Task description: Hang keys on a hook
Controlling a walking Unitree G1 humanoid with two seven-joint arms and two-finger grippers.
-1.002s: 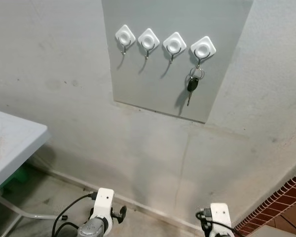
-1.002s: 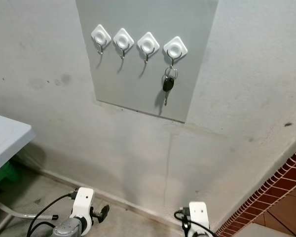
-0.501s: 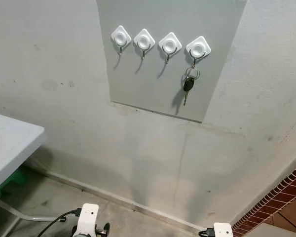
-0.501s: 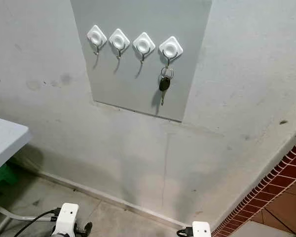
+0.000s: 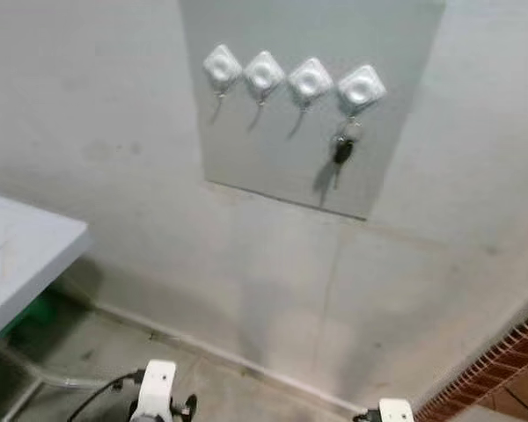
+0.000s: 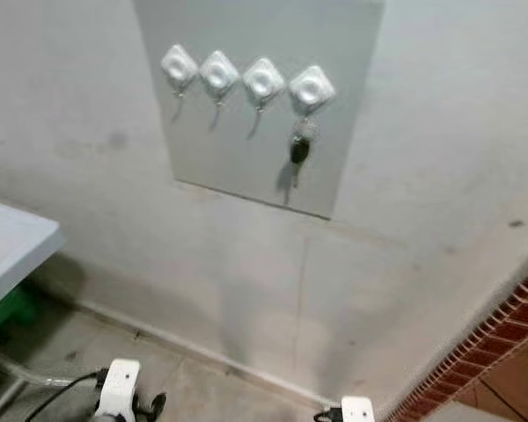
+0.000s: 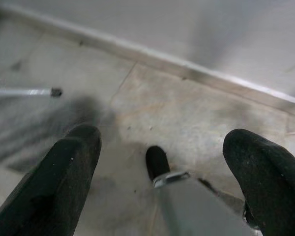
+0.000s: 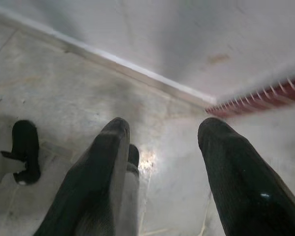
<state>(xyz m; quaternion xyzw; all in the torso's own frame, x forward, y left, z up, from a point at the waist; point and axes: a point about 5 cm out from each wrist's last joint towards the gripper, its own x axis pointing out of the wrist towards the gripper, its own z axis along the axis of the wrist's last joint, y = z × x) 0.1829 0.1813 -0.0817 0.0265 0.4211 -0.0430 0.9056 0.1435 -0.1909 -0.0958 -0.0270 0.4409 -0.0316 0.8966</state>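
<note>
A black-headed key on a ring hangs from the rightmost of several white square hooks on a grey wall panel. The other hooks carry nothing. Both arms hang low, with their white wrists at the bottom edge of the eye views. My left gripper is open over the tiled floor, holding nothing. My right gripper is open too, with the floor showing between its black fingers.
A white folding table stands at the left, its metal leg on the floor. A pale skirting runs along the wall's foot. Red brick tiling borders the floor at the right.
The head camera has shifted slightly and the picture is now blurred. The key still hangs on the rightmost hook, and both arms stay low.
</note>
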